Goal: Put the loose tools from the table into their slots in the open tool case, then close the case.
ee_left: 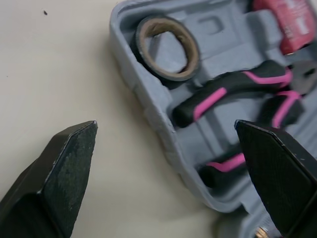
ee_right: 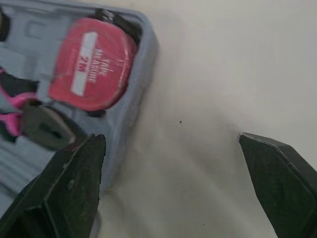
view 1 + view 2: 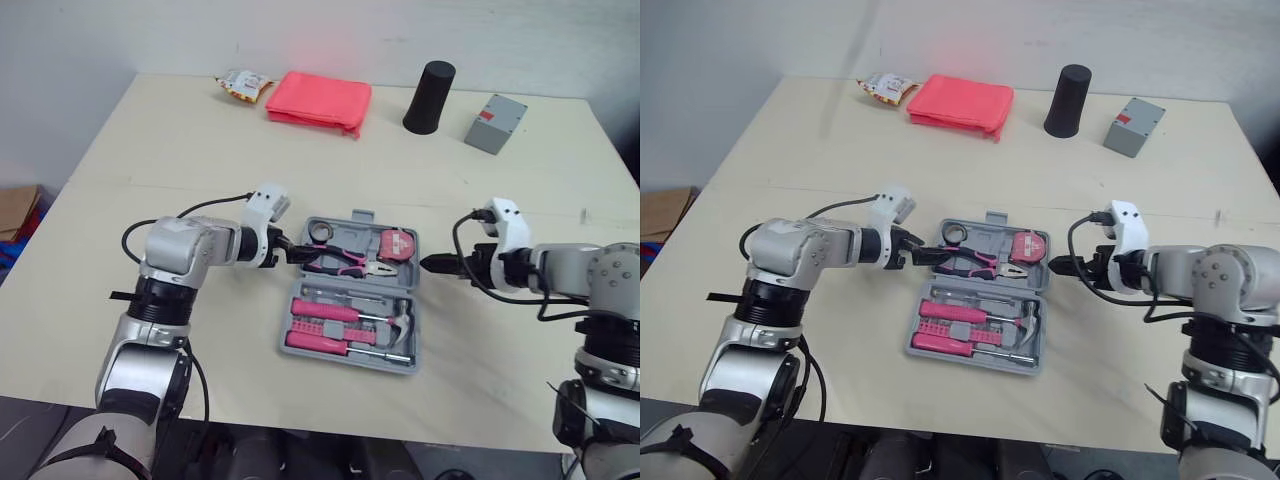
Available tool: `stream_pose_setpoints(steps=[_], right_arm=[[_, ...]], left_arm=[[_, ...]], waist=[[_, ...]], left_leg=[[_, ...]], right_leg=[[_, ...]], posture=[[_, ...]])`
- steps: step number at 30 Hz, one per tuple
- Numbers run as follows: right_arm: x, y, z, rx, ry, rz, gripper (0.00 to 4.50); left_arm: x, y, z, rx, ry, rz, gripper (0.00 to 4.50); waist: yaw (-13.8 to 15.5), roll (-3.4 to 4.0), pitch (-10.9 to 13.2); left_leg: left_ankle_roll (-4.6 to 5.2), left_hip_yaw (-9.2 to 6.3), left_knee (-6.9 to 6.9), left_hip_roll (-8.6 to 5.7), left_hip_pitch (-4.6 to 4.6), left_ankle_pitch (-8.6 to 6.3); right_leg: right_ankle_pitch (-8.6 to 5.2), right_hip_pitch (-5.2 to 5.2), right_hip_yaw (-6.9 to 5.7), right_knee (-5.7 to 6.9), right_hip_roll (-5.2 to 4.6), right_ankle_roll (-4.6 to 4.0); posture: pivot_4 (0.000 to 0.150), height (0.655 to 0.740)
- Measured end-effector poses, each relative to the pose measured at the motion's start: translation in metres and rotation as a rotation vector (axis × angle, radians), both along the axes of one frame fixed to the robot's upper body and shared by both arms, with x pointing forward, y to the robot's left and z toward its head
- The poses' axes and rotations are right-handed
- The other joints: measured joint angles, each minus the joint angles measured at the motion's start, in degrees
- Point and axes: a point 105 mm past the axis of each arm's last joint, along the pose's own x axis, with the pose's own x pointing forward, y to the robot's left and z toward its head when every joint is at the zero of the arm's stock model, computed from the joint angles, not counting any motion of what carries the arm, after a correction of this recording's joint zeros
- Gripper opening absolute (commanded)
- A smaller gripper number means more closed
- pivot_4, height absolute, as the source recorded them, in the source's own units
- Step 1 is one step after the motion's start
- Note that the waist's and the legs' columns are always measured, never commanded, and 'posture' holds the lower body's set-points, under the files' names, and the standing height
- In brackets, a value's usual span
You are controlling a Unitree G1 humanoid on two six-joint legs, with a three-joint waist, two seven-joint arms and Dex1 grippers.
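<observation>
The open grey plastic tool case (image 3: 284, 342) lies in the middle of the pale worktop (image 3: 150, 150), nearer its front edge. The tools I can see lie inside it: black tape roll (image 3: 321, 232), pink-and-black pliers (image 3: 340, 262), red tape measure (image 3: 400, 243), pink-handled screwdrivers (image 3: 325, 312) and hammer (image 3: 400, 325). Closing looks like the step left.

The left gripper (image 3: 292, 254) sits at the case's left rim, its fingers (image 1: 59, 173) spread wide and holding nothing, one outside the wall and one over the pliers' handles. The right gripper (image 3: 432, 265) hovers just beside the right wall near the tape measure, its fingers (image 2: 69, 183) also wide apart and empty.

The pliers lie slanted, and I cannot tell whether they are fully seated; if proud, they could block the latch. Folding one half over may spill loosely held tools, and a one-sided push could slide the case.

Both flanks are bare. The red folded cloth (image 3: 320, 100), black cylinder (image 3: 430, 97) and grey box (image 3: 495, 123) stand well apart at the back.
</observation>
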Motion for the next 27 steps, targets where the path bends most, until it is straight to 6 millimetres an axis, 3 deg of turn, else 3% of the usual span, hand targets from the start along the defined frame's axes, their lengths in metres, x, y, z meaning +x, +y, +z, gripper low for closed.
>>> stream_pose_setpoints(steps=[16, 27], right_arm=[[0.013, 0.017, -0.005, -0.067, 0.039, -0.038, 4.46], [0.015, 0.029, -0.007, -0.094, 0.044, -0.034, 4.46]], left_arm=[[0.009, 0.015, -0.005, 0.167, -0.072, 0.091, 4.5], [0.009, 0.018, -0.01, 0.159, -0.085, 0.12, 4.5]], waist=[[-1.3, -0.01, 0.0], [-1.66, -0.06, -0.04]], left_leg=[[0.08, 0.38, 0.56, 0.02, 0.3, 0.18], [0.07, 0.71, 0.55, 0.1, 0.57, 0.17]], right_leg=[[0.06, 0.05, 0.47, 0.78, 0.02, 0.09], [0.06, 0.04, 0.79, 0.97, 0.09, 0.09]], posture=[[0.15, 0.74], [0.15, 0.74]])
